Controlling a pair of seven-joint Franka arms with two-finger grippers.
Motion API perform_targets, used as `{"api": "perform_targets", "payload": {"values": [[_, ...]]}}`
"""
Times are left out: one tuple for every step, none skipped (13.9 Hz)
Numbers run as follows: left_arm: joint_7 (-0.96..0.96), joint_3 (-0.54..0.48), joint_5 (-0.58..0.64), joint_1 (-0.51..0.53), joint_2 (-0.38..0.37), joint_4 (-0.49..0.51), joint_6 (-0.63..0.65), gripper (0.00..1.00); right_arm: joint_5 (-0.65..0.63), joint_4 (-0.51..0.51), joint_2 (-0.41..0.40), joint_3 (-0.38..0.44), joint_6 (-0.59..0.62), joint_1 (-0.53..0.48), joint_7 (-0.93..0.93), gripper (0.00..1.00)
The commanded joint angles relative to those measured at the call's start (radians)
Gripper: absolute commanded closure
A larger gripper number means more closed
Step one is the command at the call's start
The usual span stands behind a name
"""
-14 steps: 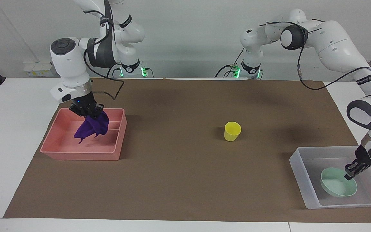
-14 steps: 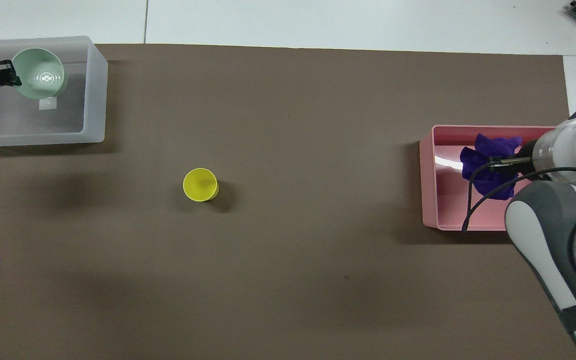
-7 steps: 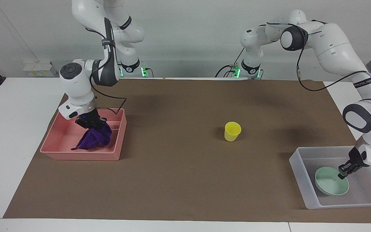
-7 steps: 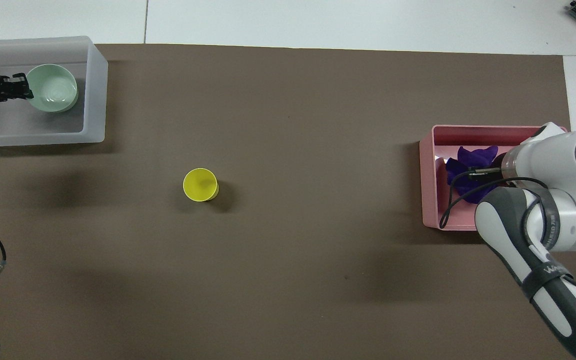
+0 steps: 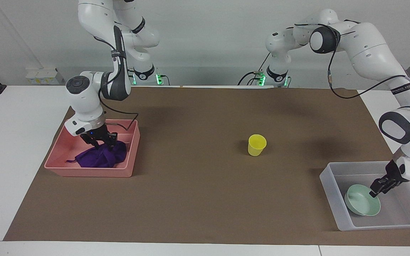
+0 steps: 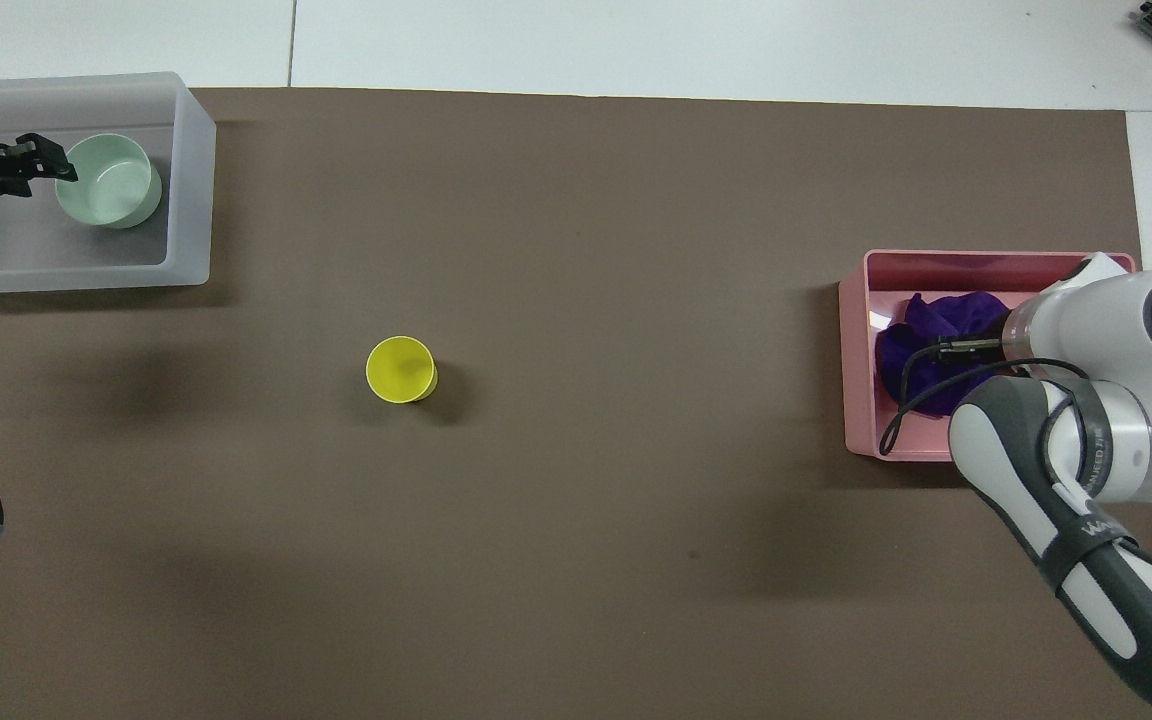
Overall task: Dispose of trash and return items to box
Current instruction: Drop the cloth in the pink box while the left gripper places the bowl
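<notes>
**Purple cloth in the pink bin, green bowl in the clear box**

Purple cloth (image 5: pixel 101 157) lies bunched on the floor of the pink bin (image 5: pixel 62 151) at the right arm's end of the counter (image 5: pixel 12 149), a thin strap end trailing from it. The right pincer (image 5: pixel 102 141) sits low in that bin, right at the top of the cloth, its fingers apart and not clamped on the fabric.

At the left arm's end, the translucent box (image 5: pixel 329 192) holds the mint-green bowl (image 5: pixel 361 204), which rests upright on the box floor near the wall closest to the middle of the counter. The left pincer (image 5: pixel 377 187) is just beside the bowl's rim, its fingers spread and no longer gripping it.

On the brown mat (image 5: pixel 190 199) that covers the counter, the yellow cup (image 5: pixel 257 144) stands upright, between the two containers, outside the box and well apart from both pincers.
</notes>
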State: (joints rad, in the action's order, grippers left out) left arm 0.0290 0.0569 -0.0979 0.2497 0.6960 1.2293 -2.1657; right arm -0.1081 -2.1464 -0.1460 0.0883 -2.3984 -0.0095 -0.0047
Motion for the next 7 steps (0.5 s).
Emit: {"api": "perform_targets", "payload": {"values": [[0.003, -0.006, 0.015, -0.036, -0.165, 0.151, 0.026, 0.0, -0.01, -0.001, 0.051, -0.01, 0.017, -0.009, -0.006, 0.0], [0.002, -0.006, 0.015, -0.061, -0.237, 0.227, 0.026, 0.0, -0.01, 0.009, 0.069, -0.01, 0.048, -0.006, -0.005, 0.0], [0.002, -0.008, 0.015, -0.088, -0.316, 0.321, 0.018, 0.0, -0.01, 0.028, 0.083, -0.013, 0.089, -0.004, 0.015, 0.0], [-0.001, -0.006, 0.015, -0.113, -0.388, 0.399, 0.023, 0.0, -0.01, 0.052, 0.095, -0.019, 0.137, -0.004, 0.056, 0.0], [-0.004, -0.006, 0.015, -0.134, -0.445, 0.458, 0.027, 0.0, -0.01, 0.074, 0.111, -0.024, 0.18, -0.003, 0.08, 0.0], [-0.009, -0.006, 0.014, -0.162, -0.487, 0.51, 0.027, 0.0, -0.01, 0.098, 0.13, -0.024, 0.23, -0.003, 0.084, 0.0], [-0.018, -0.006, 0.014, -0.202, -0.525, 0.557, 0.027, 0.0, -0.01, 0.141, 0.153, -0.025, 0.302, -0.003, 0.081, 0.0]]}}
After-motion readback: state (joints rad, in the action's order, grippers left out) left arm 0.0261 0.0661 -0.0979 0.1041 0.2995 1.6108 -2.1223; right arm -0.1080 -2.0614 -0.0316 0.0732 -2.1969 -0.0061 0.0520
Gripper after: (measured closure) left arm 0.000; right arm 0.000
